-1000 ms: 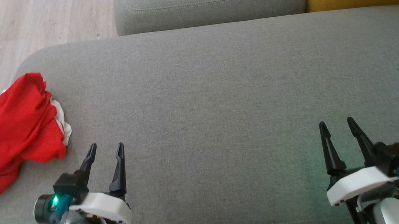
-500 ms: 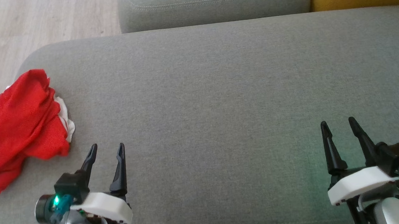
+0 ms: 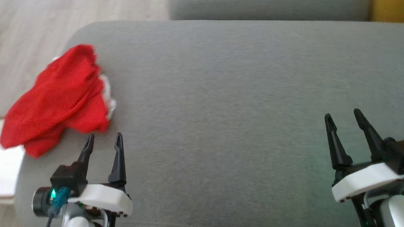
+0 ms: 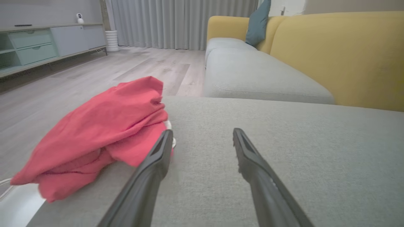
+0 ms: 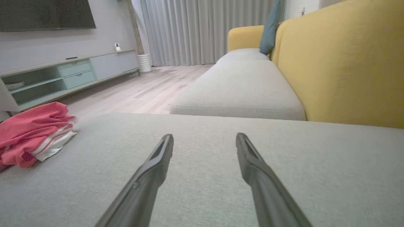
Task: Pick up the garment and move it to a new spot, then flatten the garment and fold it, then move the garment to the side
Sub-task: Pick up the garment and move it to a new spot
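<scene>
Now the left gripper (image 3: 104,138) stands spread and empty over the grey cushion (image 3: 222,90); the crumpled red garment (image 3: 56,99) lies just ahead to its left, near the cushion's edge. Well off to its right, the right gripper (image 3: 343,116) gapes empty too.

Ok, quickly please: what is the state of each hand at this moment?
Left hand: open, holding nothing; the red garment lies close ahead of it.
Right hand: open, holding nothing.
</scene>
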Tool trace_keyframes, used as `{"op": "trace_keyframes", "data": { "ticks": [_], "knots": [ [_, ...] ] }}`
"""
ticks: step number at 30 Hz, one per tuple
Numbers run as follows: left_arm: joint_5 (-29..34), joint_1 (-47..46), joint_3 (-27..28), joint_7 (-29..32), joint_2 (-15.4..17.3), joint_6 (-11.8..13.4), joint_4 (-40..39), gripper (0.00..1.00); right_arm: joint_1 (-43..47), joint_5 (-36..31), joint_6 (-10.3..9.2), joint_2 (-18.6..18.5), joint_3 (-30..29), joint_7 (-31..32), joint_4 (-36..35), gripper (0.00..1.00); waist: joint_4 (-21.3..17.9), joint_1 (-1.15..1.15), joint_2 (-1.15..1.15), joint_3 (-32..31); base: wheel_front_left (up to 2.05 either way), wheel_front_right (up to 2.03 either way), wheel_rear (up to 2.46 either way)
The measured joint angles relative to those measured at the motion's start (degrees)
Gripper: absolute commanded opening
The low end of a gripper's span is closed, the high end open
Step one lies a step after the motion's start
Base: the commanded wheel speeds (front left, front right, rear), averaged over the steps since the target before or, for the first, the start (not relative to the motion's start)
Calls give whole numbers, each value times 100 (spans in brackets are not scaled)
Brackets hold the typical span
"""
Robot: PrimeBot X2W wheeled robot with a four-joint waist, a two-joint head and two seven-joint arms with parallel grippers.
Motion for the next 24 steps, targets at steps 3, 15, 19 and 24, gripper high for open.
{"op": "trace_keyframes", "data": {
  "ticks": [3,15,19,24],
  "knots": [
    [0,1,86,0,8,26,-15,100,-5,-19,0,1,76,57,-87,100,299,0,0,12,0,0,0],
    [1,7,321,0,63,48,-110,100,-21,-20,0,2,140,153,-199,100,1064,0,0,70,0,0,0],
    [0,9,322,0,57,49,-129,100,-21,-20,0,2,140,153,-199,100,1099,0,0,89,0,0,0],
    [0,1,342,0,51,41,-153,100,-44,-22,0,2,148,218,-237,100,1097,0,0,225,0,0,0]
  ]
}}
